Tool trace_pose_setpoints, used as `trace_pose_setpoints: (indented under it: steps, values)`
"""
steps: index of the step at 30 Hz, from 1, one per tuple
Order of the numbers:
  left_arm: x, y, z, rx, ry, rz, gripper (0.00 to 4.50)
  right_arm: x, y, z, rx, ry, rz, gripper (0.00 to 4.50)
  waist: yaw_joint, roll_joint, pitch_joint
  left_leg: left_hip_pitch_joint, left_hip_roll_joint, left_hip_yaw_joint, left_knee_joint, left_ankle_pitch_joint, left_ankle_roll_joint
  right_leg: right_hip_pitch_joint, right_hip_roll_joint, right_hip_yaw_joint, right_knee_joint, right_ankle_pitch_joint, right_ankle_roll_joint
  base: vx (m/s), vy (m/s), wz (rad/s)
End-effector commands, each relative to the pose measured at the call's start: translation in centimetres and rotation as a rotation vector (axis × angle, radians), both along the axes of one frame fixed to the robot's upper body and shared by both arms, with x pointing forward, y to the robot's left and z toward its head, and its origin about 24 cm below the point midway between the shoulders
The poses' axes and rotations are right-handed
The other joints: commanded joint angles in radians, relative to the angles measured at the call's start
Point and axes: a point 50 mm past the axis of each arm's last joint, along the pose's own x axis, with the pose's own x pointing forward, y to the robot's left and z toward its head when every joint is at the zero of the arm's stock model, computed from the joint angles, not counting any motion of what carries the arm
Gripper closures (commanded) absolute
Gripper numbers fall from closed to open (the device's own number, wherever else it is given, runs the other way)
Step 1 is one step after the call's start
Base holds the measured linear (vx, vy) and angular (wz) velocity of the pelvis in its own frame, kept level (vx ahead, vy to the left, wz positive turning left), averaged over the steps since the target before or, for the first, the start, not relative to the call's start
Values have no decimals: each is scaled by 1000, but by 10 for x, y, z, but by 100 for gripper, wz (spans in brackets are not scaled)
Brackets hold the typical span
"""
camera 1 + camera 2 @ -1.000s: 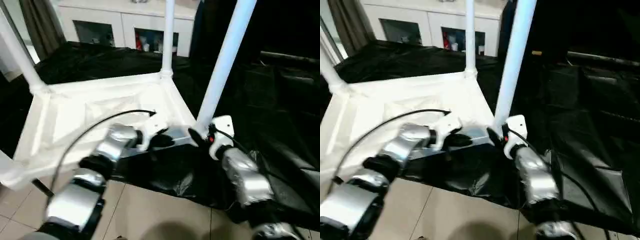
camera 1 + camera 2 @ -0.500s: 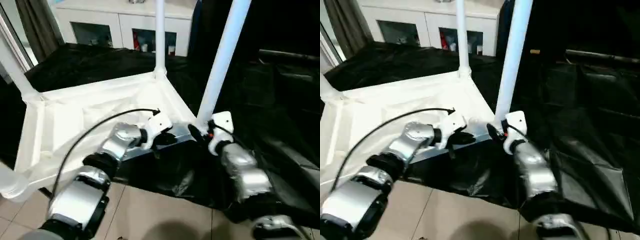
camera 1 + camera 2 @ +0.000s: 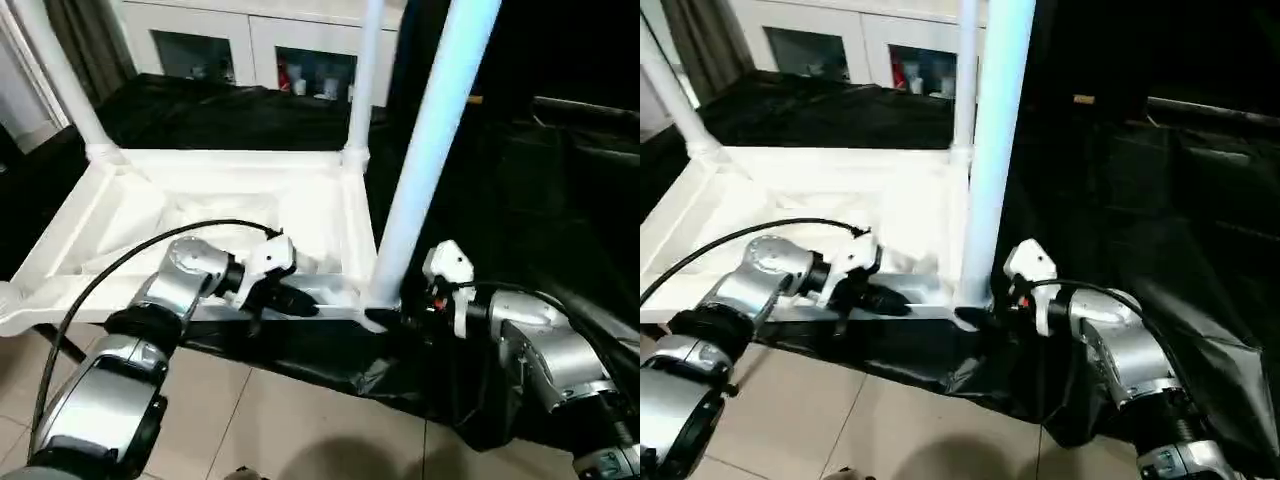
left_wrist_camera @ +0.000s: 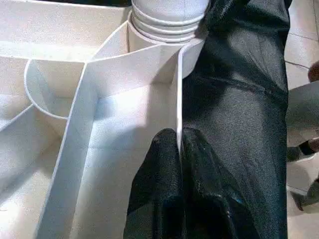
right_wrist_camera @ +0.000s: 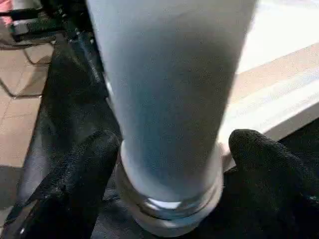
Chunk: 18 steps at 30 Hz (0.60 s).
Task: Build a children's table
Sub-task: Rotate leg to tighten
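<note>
We've got children's table (image 3: pixel 215 215) flipped upside down on black sheet (image 3: pixel 560 250), legs up. Left pincer (image 3: pixel 300 300) clamped on near rim wall of top. Right pincer (image 5: pixel 169 164) spread wide around base of near corner leg (image 3: pixel 425 140), fingers (image 5: pixel 79 174) either side.

Table top (image 3: pixel 210 205): white moulded plastic, smooth, slight sheen; thin ribs (image 4: pixel 82 144) on underside. Near leg (image 3: pixel 425 150): smooth white plastic tube, semi-gloss. Black sheet (image 3: pixel 560 230) beneath: thin, glossy, wrinkled, plastic-like. Left gripper (image 4: pixel 178 144) fingers: black, finely textured, faint shine. Forearms (image 3: pixel 545 355): silver metallic covering. Floor (image 3: pixel 290 420): pale smooth tiles.
</note>
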Motion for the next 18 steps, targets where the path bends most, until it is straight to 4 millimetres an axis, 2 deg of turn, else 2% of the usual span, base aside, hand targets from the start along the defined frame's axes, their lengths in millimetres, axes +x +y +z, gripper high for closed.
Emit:
trace_pose_setpoints:
  steps: [1,3,4,7,11,15,17,18]
  values:
    - [-1,-4,4,-23,-8,-34,450,3,1,5,-29,-11,29,91,0,-9,-71,12,27,-1,-62,-144,72,58,-65,42,-52,-92,-268,0,0,0]
    - [-1,-4,4,-23,-6,-35,450,2,2,4,-35,-6,38,108,0,-11,-71,11,27,-1,-62,-140,71,58,-65,42,-53,-100,-263,0,0,0]
    - [-1,-4,4,-23,-8,-24,450,1,2,4,-30,2,49,115,0,-16,-71,11,27,-1,-62,-135,73,58,-65,42,-53,-100,-261,0,0,0]
    - [0,-3,4,-24,-17,-11,450,1,2,4,-23,2,47,149,1,-14,-72,11,28,-1,-61,-121,77,57,-65,42,-50,-93,-261,0,0,0]
    - [0,-2,5,-25,-16,-8,450,1,3,3,-11,5,45,167,2,-19,-72,10,27,-1,-60,-120,80,58,-65,42,-49,-93,-259,0,0,0]
    - [-1,-3,2,-39,-8,7,450,1,7,-1,21,10,20,176,3,-19,-71,10,27,-1,-61,-124,77,56,-66,41,-50,-106,-257,0,0,0]
    - [-1,-5,1,-40,-15,19,450,2,9,-3,38,4,-21,177,2,-19,-71,10,27,-2,-61,-127,72,56,-66,41,-51,-112,-256,0,0,0]
    - [0,-10,-4,-29,-29,53,450,6,10,-8,43,2,-103,177,0,-18,-70,11,26,-2,-62,-141,64,55,-66,41,-53,-134,-251,0,0,0]
